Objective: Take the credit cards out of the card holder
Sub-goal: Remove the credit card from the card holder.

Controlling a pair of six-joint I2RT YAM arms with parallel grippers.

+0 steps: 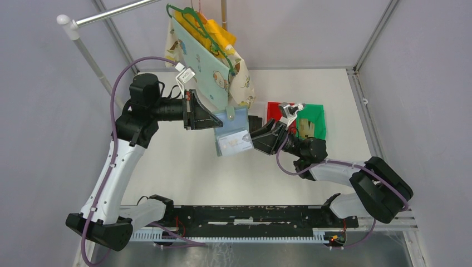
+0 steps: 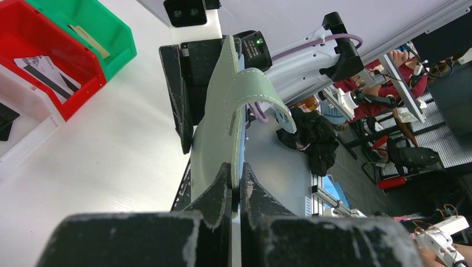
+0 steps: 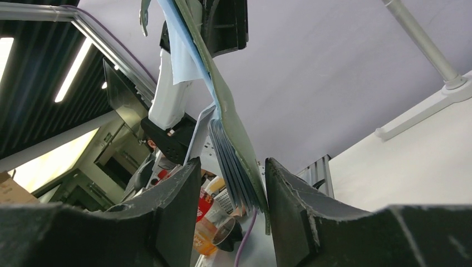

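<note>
**Card holder held up between both grippers, two cards lying in the bins**

In the lower part of the top view, both arms rise from their bases at the near edge of the table [image 1: 183,167] and bend inward to meet above its middle.

The left gripper [image 1: 218,120] comes in from the left. Its fingers [image 2: 220,194] are pressed together on one edge of the card holder [image 1: 231,133], which is pinched tight with no gap showing. The holder hangs open in the air at the centre of the frame, clear of the tabletop, with its pale blue-silver inner side facing up toward the top camera. The grey-green snap tab curls outward in the left wrist view.

The right gripper [image 1: 254,139] reaches in from the right to the holder's opposite edge. Its fingers [image 3: 178,206] stand partly apart, with the fanned pockets and the outer cover hanging down between them. The cover lies close against the right-hand finger, but whether they touch cannot be told. A white card sits in one of the pockets.

Farther back, right of centre, are a red bin [image 1: 271,108] and a green bin [image 1: 318,111]. In the upper left of the left wrist view, a pale grey-white card [image 2: 44,75] with a dark stripe lies in the red bin, and a tan-gold card [image 2: 89,40] lies in the green one. A white bin [image 2: 22,142] stands just beside the red bin.

At the far top centre, printed cloth pieces [image 1: 214,72] hang from a green hanger [image 1: 192,19].
</note>
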